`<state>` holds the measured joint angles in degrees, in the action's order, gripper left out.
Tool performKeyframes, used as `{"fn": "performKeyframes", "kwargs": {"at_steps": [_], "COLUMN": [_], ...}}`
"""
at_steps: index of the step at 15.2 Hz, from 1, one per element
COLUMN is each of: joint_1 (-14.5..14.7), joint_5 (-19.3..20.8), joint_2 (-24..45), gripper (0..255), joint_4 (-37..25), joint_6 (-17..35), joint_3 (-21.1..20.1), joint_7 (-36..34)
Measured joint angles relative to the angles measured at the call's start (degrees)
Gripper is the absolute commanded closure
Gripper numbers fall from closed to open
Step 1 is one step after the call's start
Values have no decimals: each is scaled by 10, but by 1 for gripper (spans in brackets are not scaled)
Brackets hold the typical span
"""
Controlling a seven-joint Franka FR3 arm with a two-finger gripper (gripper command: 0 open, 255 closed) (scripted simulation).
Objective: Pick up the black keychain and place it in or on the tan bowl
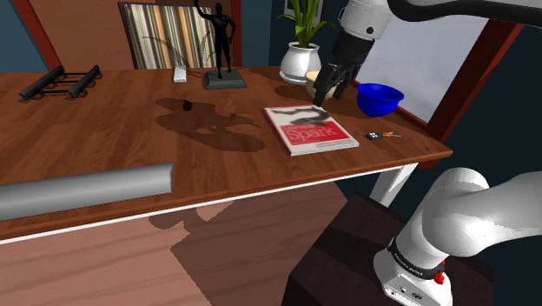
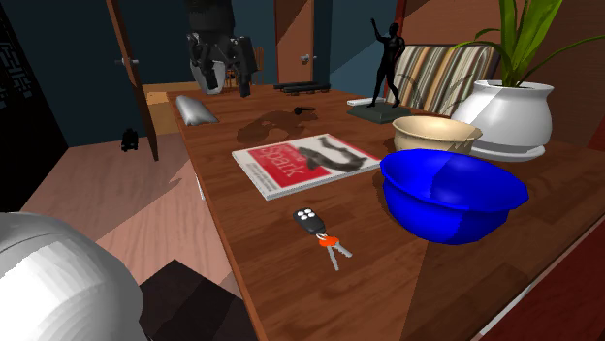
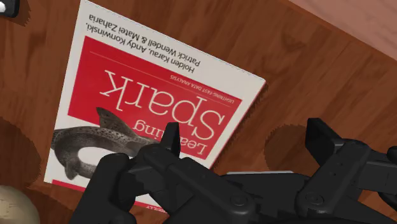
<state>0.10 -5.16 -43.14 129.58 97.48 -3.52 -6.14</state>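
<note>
The black keychain point(image 1: 375, 136) is a dark fob with an orange tag and keys, and it lies on the wooden table near the book's front corner. It also lies in front of the blue bowl in the second exterior view point(image 2: 310, 222), and it peeks in at a corner of the wrist view point(image 3: 6, 6). The tan bowl point(image 2: 434, 134) stands between the blue bowl and the white plant pot, partly hidden behind my hand in the shoulder view point(image 1: 311, 83). My gripper point(image 1: 328, 94) point(image 2: 223, 82) point(image 3: 245, 137) hangs open and holds nothing above the book's far end, well away from the keychain.
A red and white book point(image 1: 310, 129) lies mid-table. A blue bowl point(image 1: 380, 97), a white plant pot point(image 1: 300, 61) and a black statue point(image 1: 223, 43) stand toward the back. A small black object point(image 1: 186, 106), a black rack point(image 1: 59, 83) and a grey cylinder point(image 1: 87, 189) are further toward the shoulder view's left.
</note>
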Motion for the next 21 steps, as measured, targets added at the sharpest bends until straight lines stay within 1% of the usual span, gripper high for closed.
{"fn": "performKeyframes", "kwargs": {"at_steps": [1,3,6,9,12,13,16,17,19,21], "joint_1": [0,5,13,19,23,21,21,25,23,29], "joint_5": [0,6,27,54,88,105,147,160,189,219], "joint_2": [0,-19,-65,-96,-124,-132,-155,-150,-165,-156], "gripper": [0,0,0,0,0,0,0,0,0,0], "joint_4": [0,21,68,98,119,125,152,149,159,154], "joint_6": [0,-2,-11,-20,-35,-39,-41,-39,-46,-43], "joint_3": [0,14,51,90,136,157,206,223,255,291], "joint_7": [0,29,100,175,254,286,369,394,449,504]}}
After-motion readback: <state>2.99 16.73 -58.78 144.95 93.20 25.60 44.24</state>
